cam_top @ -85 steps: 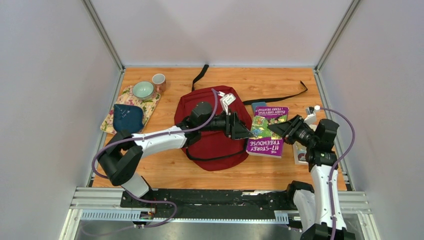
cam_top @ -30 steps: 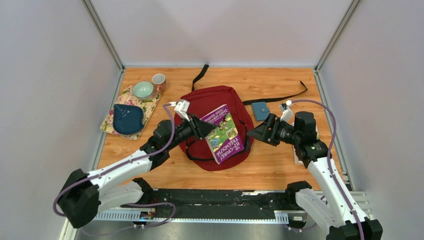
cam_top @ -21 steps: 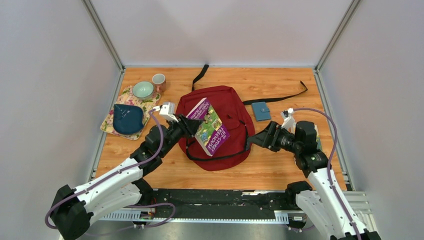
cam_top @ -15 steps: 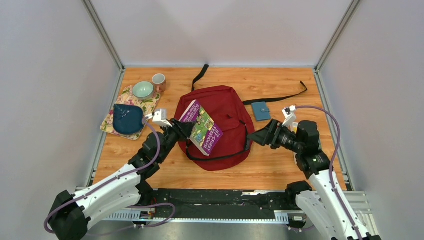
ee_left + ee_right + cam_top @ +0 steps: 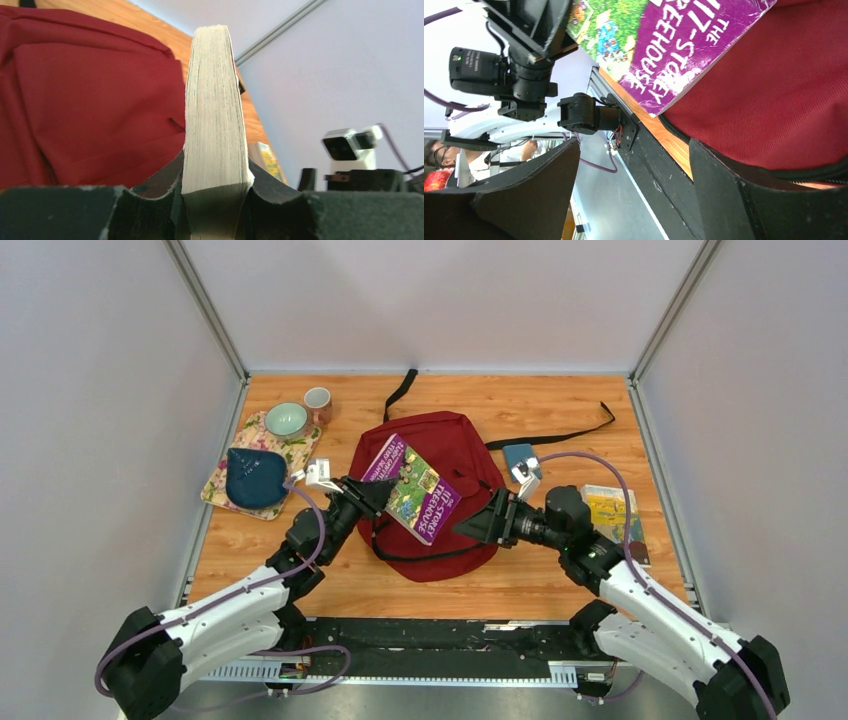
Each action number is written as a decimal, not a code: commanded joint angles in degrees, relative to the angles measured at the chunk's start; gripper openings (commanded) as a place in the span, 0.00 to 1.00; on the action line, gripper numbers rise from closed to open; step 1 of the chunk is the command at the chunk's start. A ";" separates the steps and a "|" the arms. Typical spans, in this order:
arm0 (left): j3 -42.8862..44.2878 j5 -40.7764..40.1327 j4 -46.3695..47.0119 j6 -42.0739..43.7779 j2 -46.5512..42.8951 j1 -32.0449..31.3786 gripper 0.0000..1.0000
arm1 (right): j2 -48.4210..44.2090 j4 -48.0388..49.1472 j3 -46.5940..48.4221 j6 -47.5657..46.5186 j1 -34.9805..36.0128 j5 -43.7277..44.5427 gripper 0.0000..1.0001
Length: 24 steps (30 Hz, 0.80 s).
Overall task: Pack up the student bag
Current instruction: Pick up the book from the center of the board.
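Note:
The student bag [image 5: 466, 450] is a dark red backpack lying flat mid-table. My left gripper [image 5: 368, 495] is shut on the edge of a purple book [image 5: 415, 490] and holds it tilted above the bag's left half. In the left wrist view the book's cream page edge [image 5: 215, 110] stands pinched between the jaws of that gripper [image 5: 215, 200], with the red bag [image 5: 90, 100] behind. My right gripper [image 5: 465, 528] is open and empty at the bag's right side. In its wrist view the right gripper [image 5: 634, 190] has the bag [image 5: 784, 100] and the book [image 5: 674, 45] ahead of it.
A teal wallet [image 5: 516, 454] lies right of the bag, and a yellow-covered book [image 5: 610, 512] lies near the right edge. A floral mat [image 5: 302, 448] at the left carries a dark blue pouch [image 5: 255, 477], a green bowl [image 5: 286, 420] and a cup [image 5: 318, 400]. Black straps [image 5: 560, 435] trail behind the bag.
The left gripper has drawn the book leftward over the bag and tilted it. The right gripper has moved left to the bag's right edge, uncovering the yellow book.

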 commanded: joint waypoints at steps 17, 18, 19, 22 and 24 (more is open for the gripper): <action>-1.02 7.22 28.80 -14.21 3.49 -0.02 0.00 | 11.02 22.65 -1.29 7.20 3.51 8.64 0.83; -0.93 8.01 29.23 -14.57 4.19 -0.02 0.00 | 11.10 25.09 -2.16 8.08 3.59 8.73 0.82; -0.76 8.45 29.67 -15.01 4.46 0.07 0.00 | 11.54 26.42 -2.69 8.78 3.60 8.82 0.82; -0.76 9.51 32.22 -16.50 5.69 0.07 0.00 | 11.90 30.65 -4.10 10.37 3.68 9.26 0.82; -0.84 9.68 32.75 -17.38 6.39 -0.02 0.00 | 11.81 31.97 -4.46 10.63 3.60 9.79 0.80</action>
